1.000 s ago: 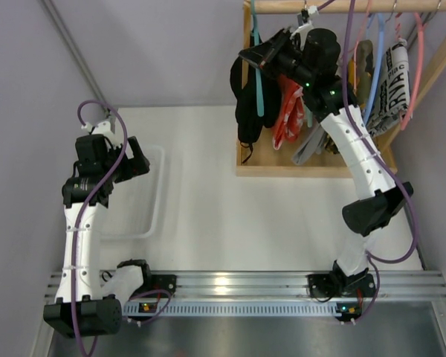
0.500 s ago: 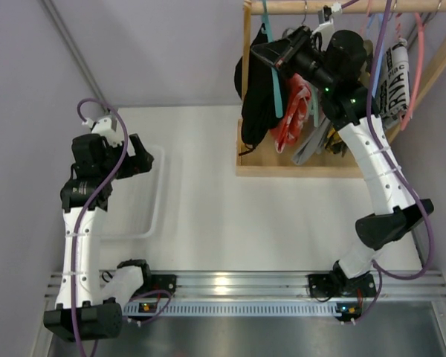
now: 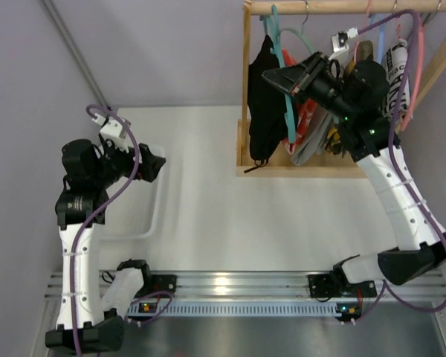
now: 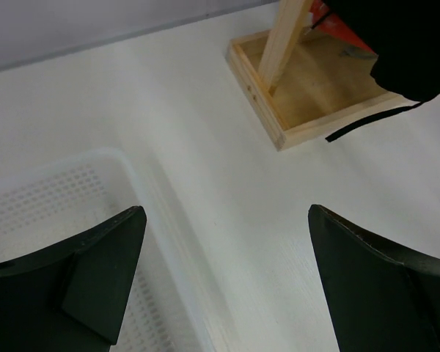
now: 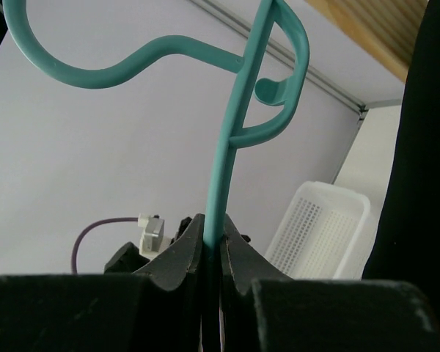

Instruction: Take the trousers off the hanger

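Black trousers (image 3: 263, 104) hang from a teal plastic hanger (image 3: 286, 82) at the left end of the wooden rack. My right gripper (image 3: 276, 79) is shut on the hanger's bar and holds it off the rail, tilted. In the right wrist view the teal hanger (image 5: 238, 139) rises from between the shut jaws, its hook free against the wall, with the black trousers (image 5: 422, 147) at the right edge. My left gripper (image 3: 154, 165) is open and empty over the table beside the white basket. A corner of the trousers (image 4: 411, 44) shows in the left wrist view.
A white perforated basket (image 3: 154, 201) sits at the left of the table, also in the left wrist view (image 4: 51, 198). The wooden rack (image 3: 247, 74) with its base tray (image 4: 308, 117) holds several more garments on hangers, red, grey and printed (image 3: 398, 74).
My right gripper has lifted the teal hanger with the trousers off the rail and drawn it down and right. My left arm has swung its gripper to the right, towards the rack.
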`<action>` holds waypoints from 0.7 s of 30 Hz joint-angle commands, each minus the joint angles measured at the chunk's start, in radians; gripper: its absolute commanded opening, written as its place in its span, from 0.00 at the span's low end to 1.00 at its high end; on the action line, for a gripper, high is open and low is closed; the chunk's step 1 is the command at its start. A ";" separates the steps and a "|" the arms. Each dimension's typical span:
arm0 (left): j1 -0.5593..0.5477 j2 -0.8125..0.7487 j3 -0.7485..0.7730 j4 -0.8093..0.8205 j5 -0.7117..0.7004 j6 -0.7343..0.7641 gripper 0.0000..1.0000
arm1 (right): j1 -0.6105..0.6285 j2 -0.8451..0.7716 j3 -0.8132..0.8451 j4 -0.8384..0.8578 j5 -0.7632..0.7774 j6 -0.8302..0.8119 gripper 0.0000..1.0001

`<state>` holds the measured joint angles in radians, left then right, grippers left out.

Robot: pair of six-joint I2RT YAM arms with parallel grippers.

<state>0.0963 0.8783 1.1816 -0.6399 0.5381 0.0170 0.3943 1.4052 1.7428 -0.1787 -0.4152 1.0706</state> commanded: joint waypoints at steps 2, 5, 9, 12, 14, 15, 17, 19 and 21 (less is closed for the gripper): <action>0.002 -0.022 -0.008 0.071 0.279 0.146 0.99 | -0.008 -0.141 -0.090 0.170 -0.051 0.022 0.00; 0.002 -0.041 -0.022 0.095 0.318 0.155 0.99 | -0.009 -0.202 -0.164 0.170 -0.062 0.020 0.00; -0.006 -0.076 -0.045 0.201 0.316 0.124 0.99 | -0.009 -0.291 -0.291 0.143 -0.056 0.034 0.00; -0.035 -0.049 -0.025 0.207 0.303 0.135 0.99 | -0.009 -0.337 -0.368 0.133 -0.051 0.052 0.00; -0.059 -0.027 -0.019 0.232 0.278 0.162 0.99 | -0.009 -0.351 -0.414 0.130 -0.051 0.061 0.00; -0.090 -0.019 -0.019 0.246 0.237 0.172 0.99 | -0.008 -0.367 -0.426 0.128 -0.051 0.065 0.00; -0.159 0.019 -0.008 0.275 0.182 0.199 0.99 | -0.009 -0.382 -0.459 0.128 -0.042 0.058 0.00; -0.265 0.050 0.010 0.292 0.084 0.213 0.98 | -0.009 -0.400 -0.471 0.131 -0.040 0.049 0.00; -0.407 0.089 0.015 0.334 -0.039 0.227 0.99 | -0.011 -0.410 -0.474 0.128 -0.033 0.045 0.00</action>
<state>-0.1608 0.9245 1.1584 -0.4278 0.6708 0.1902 0.3923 1.0573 1.2457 -0.1719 -0.4564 1.1275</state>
